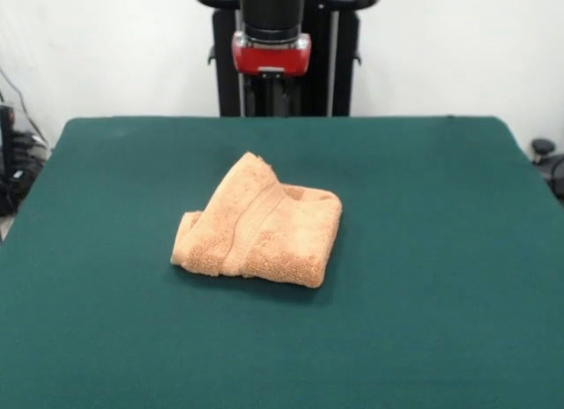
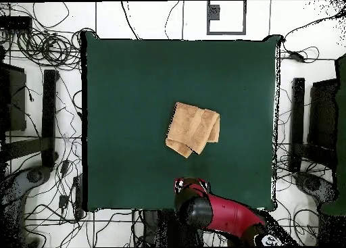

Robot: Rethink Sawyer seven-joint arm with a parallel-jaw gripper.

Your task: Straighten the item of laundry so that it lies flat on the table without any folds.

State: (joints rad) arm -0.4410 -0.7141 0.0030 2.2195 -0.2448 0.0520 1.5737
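The orange-tan towel (image 1: 260, 224) lies near the middle of the dark green table (image 1: 441, 250). It is folded over itself into a thick bundle, with one corner pointing to the far side and a woven band running across the top layer. In the overhead view the towel (image 2: 194, 128) sits slightly right of the centre of the table (image 2: 128, 83). The red and black arm's end with the gripper (image 1: 271, 67) hangs drawn back at the table's far edge, well clear of the towel. From above the arm's end (image 2: 191, 194) is over the table's edge by the base.
The black pedestal (image 1: 286, 87) stands behind the table's far edge. Several cables (image 2: 40, 49) and black stands (image 2: 48, 117) lie on the white floor around the table. A dark object (image 1: 542, 149) sits off the table's right side.
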